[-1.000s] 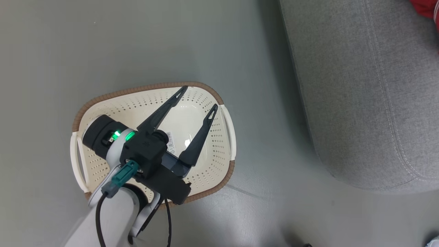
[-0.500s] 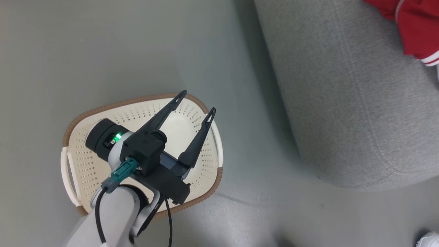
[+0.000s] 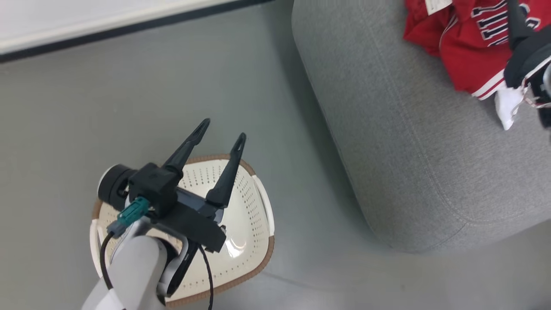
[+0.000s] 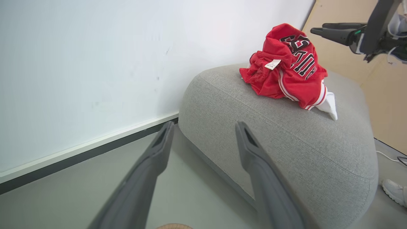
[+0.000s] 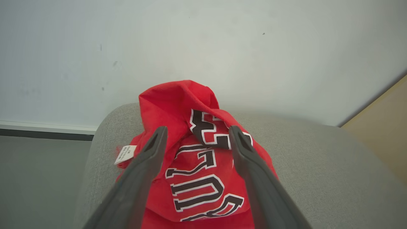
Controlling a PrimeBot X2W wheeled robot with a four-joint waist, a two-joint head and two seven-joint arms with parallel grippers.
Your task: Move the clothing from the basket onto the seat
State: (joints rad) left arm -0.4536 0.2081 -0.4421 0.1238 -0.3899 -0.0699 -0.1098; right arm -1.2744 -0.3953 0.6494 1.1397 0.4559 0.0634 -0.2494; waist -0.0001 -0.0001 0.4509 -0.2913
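Jersey (image 3: 469, 56), red with dark white-outlined lettering, lies crumpled in heap on light grey sofa (image 3: 409, 142), small white piece (image 3: 507, 105) touching its striped hem. My right gripper (image 5: 195, 133) hovers over heap, fingers spread wide, gripping nothing. My left gripper (image 3: 224, 129) hangs above cream perforated laundry basket (image 3: 258, 215), jaws likewise well apart and empty. Basket stands on grey floor (image 3: 129, 86) near sofa. White wall (image 4: 95, 63) behind.

seat (image 3: 409, 150): light grey, rounded
clothing (image 3: 469, 56): red crumpled heap, lettered jersey uppermost, on seat
basket (image 3: 252, 202): cream, brown-rimmed, upright on floor
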